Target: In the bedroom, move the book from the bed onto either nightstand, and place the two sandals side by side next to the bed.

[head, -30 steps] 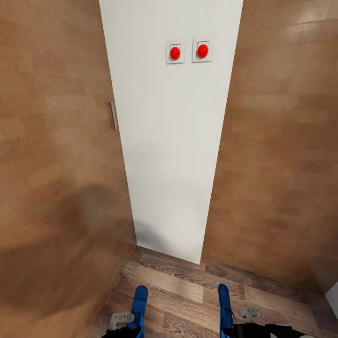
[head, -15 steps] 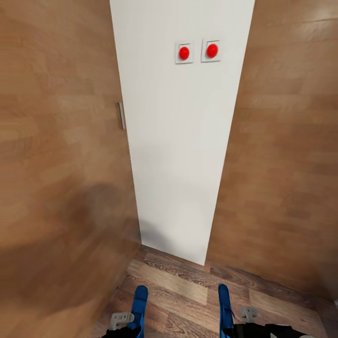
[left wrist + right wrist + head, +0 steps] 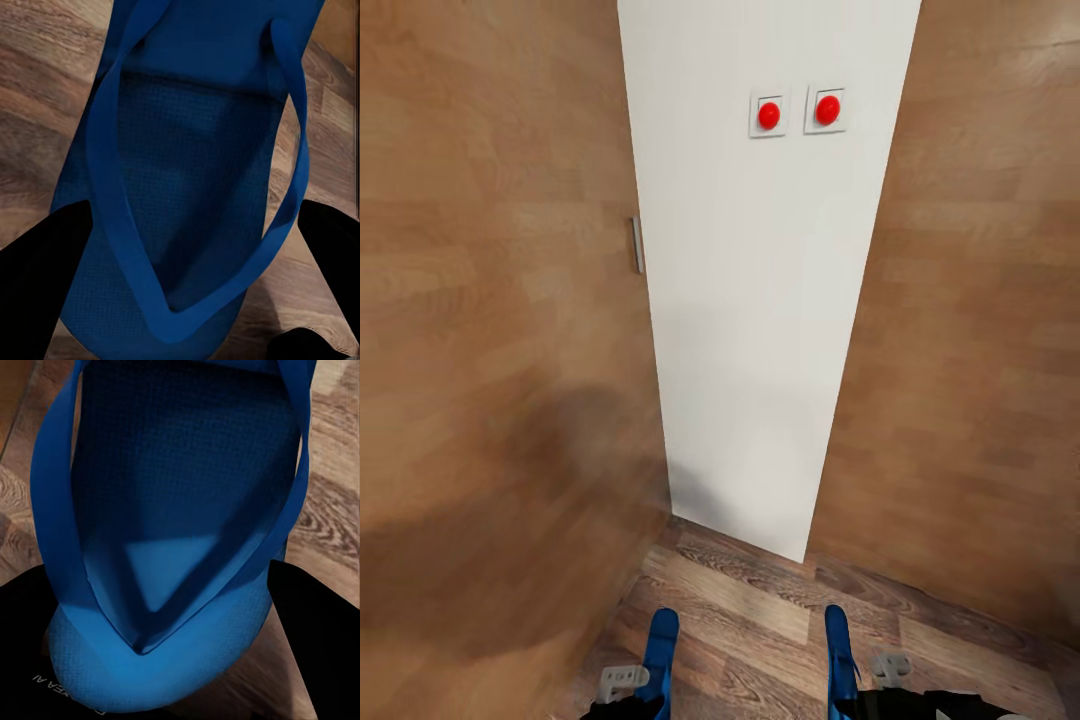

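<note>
I have a blue sandal [image 3: 659, 650] clamped in my left tool [image 3: 628, 690] and another sandal [image 3: 839, 650] in my right tool [image 3: 880, 685], lower frame, facing a white wall panel [image 3: 760, 300].

surface: grey-brown wood-plank floor [image 3: 760, 620] | on it: foot of a white wall panel [image 3: 745, 520] between two brown wood walls

Both claws [image 3: 628, 690] [image 3: 885, 680] clamped, forward, low.
</note>
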Controlling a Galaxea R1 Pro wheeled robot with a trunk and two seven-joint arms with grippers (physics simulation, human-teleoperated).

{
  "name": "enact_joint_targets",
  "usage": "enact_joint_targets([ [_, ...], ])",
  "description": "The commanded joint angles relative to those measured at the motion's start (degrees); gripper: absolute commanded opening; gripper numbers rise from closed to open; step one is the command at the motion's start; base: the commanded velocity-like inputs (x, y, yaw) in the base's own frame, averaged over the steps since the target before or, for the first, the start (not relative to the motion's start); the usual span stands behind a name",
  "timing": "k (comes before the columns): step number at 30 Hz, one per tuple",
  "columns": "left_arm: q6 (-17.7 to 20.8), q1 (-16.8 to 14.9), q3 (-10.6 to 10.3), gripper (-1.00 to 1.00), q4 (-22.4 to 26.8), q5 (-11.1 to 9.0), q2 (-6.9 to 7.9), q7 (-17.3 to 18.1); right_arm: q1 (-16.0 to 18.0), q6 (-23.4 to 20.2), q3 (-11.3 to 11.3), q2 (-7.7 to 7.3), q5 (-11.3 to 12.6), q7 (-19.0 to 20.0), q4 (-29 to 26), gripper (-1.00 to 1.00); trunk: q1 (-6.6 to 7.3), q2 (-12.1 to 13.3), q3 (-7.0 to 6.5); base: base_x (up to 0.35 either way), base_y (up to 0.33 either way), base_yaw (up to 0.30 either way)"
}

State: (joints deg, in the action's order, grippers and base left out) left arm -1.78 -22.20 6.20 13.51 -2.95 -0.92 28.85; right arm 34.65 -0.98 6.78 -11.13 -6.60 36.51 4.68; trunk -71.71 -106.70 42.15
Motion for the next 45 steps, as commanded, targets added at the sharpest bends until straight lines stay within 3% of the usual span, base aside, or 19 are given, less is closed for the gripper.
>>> enact_joint_targets([
  [1,0.0,0.0,0.4,-1.00,-0.1,-0.1,-0.23,0.3,0.1,-0.1,0.5,-0.03,-0.5,0.1,0.1,-1.00,0.04,0.0,0.05,-0.275,-0.079,0.001],
  [12,0.0,0.0,0.4,-1.00,-0.1,-0.1,-0.57,0.2,0.1,-0.1,0.5,-0.03,-0.5,0.1,0.1,-1.00,0.04,0.0,0.05,-0.068,-0.020,0.056],
  [45,0.0,0.0,0.4,-1.00,-0.1,-0.1,-0.66,0.2,0.1,-0.1,0.5,-0.03,-0.5,0.1,0.1,-1.00,0.04,0.0,0.05,0.000,0.000,0.285],
])
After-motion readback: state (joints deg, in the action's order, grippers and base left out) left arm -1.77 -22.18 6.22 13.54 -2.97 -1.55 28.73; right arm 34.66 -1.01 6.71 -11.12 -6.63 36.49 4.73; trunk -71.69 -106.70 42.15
